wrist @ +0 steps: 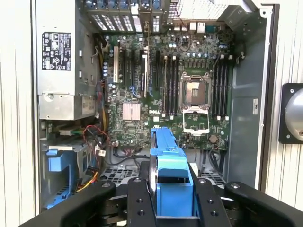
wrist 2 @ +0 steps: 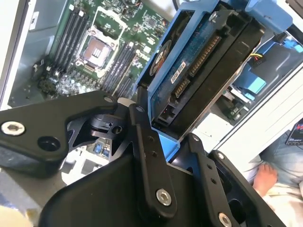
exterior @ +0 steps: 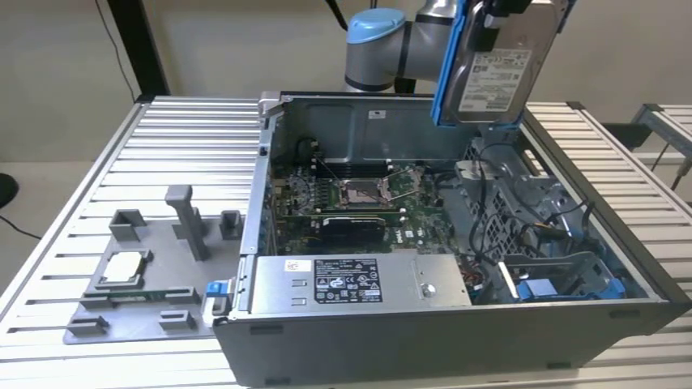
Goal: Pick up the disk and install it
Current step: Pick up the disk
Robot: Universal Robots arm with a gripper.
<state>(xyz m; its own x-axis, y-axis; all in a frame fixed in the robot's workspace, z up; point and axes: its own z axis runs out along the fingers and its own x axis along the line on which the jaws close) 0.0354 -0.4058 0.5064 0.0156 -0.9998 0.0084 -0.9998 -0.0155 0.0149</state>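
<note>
Up in the air is the disk [exterior: 495,71]: it hangs on end, white label facing the exterior camera, with its blue bracket [exterior: 448,69] running down the edge on the exterior view's left. The tool [exterior: 500,11] has it from above. In the second wrist view the black fingers [wrist 2: 147,142] sit on either side of the disk's [wrist 2: 199,71] connector end. In the first wrist view the tool [wrist: 173,201] is clamped across the blue frame [wrist: 173,177], so it is closed and gripping the disk.

The disk is above the far rim of the open computer case [exterior: 433,332], toward that rim's corner on the exterior view's right, and clear of everything inside.

The case stands on the slatted bench [exterior: 184,138]. The motherboard [exterior: 357,198] lies flat on its floor with the bare processor socket [exterior: 364,191] near the middle. The big silver power supply [exterior: 357,280] runs along the case's near wall. A blue drive cage [exterior: 546,288] fills the near corner on the exterior view's right.

Beside the case, toward the bench's edge on the exterior view's left, is a grey fixture plate [exterior: 151,312] with a small square chip [exterior: 122,266] on it. A person's hand [wrist 2: 265,177] shows in the second wrist view, beyond the case wall.
</note>
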